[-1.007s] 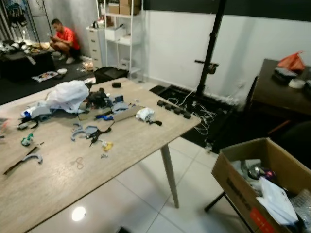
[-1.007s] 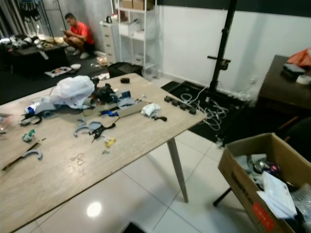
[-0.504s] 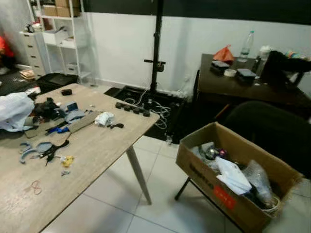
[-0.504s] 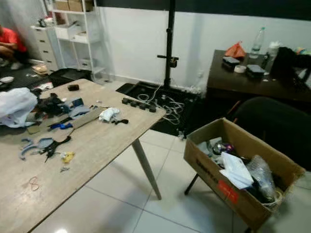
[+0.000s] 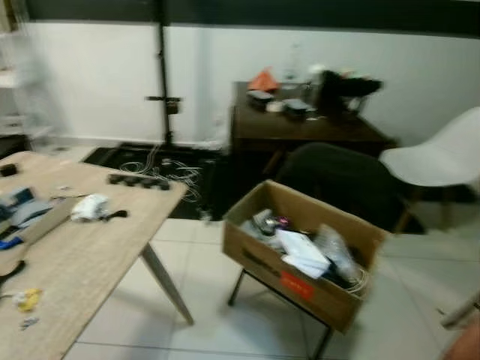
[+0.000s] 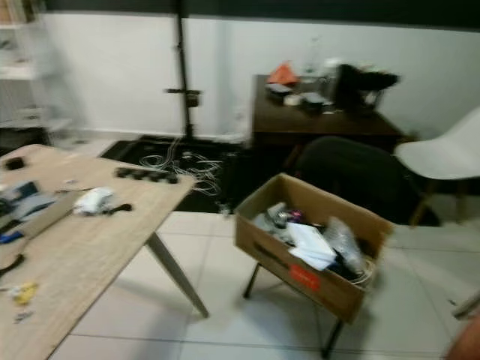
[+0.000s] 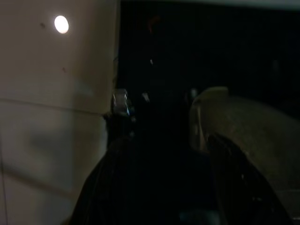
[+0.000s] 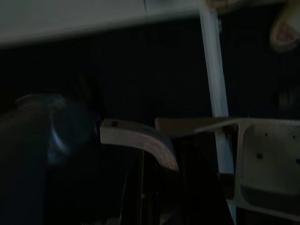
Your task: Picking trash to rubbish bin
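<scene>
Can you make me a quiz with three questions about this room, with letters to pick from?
1. Where is the cardboard box?
A. On the wooden table
B. On a black stand over the tiled floor, beside the wooden table
C. On the white chair

2. What colour is the chair at the far right?
A. White
B. Red
C. Green

3. How is the cardboard box?
A. Taped shut
B. Folded flat
C. Open on top, with paper and plastic trash inside

Answers:
1 B: the box sits on thin black legs, to the right of the wooden table.
2 A: its seat is plainly white.
3 C: its flaps are open and white paper lies inside.
</scene>
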Controlling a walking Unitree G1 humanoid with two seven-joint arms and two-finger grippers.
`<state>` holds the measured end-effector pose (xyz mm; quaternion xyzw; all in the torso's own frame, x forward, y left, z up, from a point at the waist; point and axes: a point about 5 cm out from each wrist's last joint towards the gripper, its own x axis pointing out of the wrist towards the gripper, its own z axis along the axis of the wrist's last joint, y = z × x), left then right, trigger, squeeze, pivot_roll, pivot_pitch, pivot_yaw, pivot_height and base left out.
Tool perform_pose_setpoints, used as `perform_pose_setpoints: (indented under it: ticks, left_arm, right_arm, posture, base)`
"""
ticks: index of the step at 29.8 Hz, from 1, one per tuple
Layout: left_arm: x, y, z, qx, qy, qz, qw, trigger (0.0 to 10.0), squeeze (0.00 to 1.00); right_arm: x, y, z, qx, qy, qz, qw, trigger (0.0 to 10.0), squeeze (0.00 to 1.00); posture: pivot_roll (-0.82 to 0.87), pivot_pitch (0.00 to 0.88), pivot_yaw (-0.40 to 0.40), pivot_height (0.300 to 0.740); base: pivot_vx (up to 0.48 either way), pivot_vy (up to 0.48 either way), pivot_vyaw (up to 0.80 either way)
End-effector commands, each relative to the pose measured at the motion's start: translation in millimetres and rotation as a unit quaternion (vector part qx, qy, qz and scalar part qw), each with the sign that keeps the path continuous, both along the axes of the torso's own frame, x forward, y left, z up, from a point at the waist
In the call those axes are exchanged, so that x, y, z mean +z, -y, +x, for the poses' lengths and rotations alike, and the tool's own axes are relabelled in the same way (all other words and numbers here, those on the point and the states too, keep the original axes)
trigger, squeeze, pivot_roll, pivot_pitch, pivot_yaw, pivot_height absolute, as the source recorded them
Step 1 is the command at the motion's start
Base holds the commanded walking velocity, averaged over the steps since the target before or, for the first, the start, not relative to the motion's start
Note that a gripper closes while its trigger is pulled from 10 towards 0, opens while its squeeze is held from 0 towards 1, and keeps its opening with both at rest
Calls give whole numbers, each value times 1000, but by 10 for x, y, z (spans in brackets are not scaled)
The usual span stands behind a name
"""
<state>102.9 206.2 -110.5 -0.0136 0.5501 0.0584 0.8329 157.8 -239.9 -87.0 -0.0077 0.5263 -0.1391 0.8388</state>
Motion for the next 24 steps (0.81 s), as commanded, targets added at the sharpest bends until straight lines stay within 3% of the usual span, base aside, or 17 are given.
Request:
perform_pose_setpoints:
  ticks: [1,6,14,17,18,20,24]
  left_arm:
    - [-17,43,-34,-3,-9,-9,1000,10000,0]
    - [-17,46,-35,-3,-8,-13,1000,10000,0]
    - [-16,46,-33,-6,-8,-15,1000,10000,0]
    - [-15,45,-30,-5,-8,-17,1000,10000,0]
    - [-15,45,-30,-5,-8,-17,1000,10000,0]
    - [-15,46,-29,-5,-8,-18,1000,10000,0]
    - [-15,48,-30,-5,-7,-21,1000,10000,0]
  right_arm:
    - [13,7,26,0,3,-4,1000,10000,0]
    - [63,24,131,3,22,-14,1000,10000,0]
    - [289,106,508,12,92,-59,994,10000,0]
    - [623,117,966,33,191,-87,977,10000,0]
    - [623,117,966,33,191,-87,977,10000,0]
    - [847,-9,1258,54,261,-54,962,10000,0]
    - [1142,-237,1574,95,347,0,933,10000,0]
  posture:
    - [-61,58,19,740]
    - [-62,59,21,740]
    - [-67,64,27,740]
    - [-65,66,26,740]
    - [-65,66,26,740]
    - [-65,65,25,740]
    - [-65,67,24,740]
  base:
    - [0,0,-788]
    - [0,0,-788]
    - [0,0,-785]
    - [0,0,0]
    - [0,0,0]
    - [0,0,0]
    - [0,0,0]
